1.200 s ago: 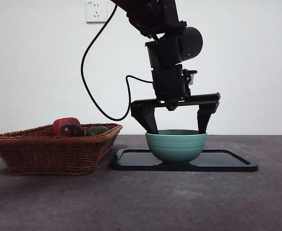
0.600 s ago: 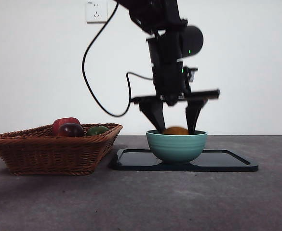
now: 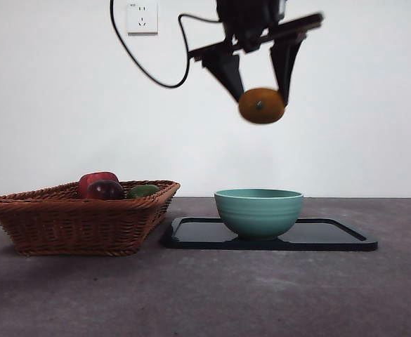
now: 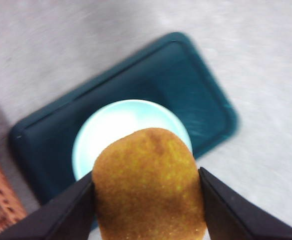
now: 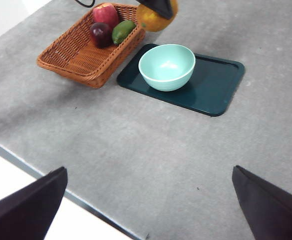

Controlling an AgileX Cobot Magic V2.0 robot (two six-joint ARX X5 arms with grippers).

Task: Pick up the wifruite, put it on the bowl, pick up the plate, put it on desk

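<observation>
The orange-brown wifruite [image 3: 261, 105] hangs high above the mint-teal bowl [image 3: 258, 210], and my left gripper [image 3: 261, 98] is shut on it. In the left wrist view the wifruite [image 4: 148, 185] fills the space between the two black jaws, with the bowl [image 4: 121, 120] directly underneath. Inside, the bowl [image 5: 166, 67] holds nothing. It stands on the dark teal plate [image 3: 331, 235], which lies flat on the grey desk [image 3: 205, 295]. My right gripper [image 5: 148, 170] is open, high over the desk's near edge, well away from the plate [image 5: 215, 85].
A wicker basket [image 3: 79, 214] stands left of the plate, almost touching its corner. It holds a red apple [image 3: 96, 179], a dark purple fruit [image 3: 105, 189] and a green fruit [image 3: 143, 190]. A black cable [image 3: 142, 67] hangs from the left arm.
The left gripper's jaws stood open in the bowl, then closed on the wifruite there. The gripper has since risen steeply, carrying the wifruite far above the bowl.
</observation>
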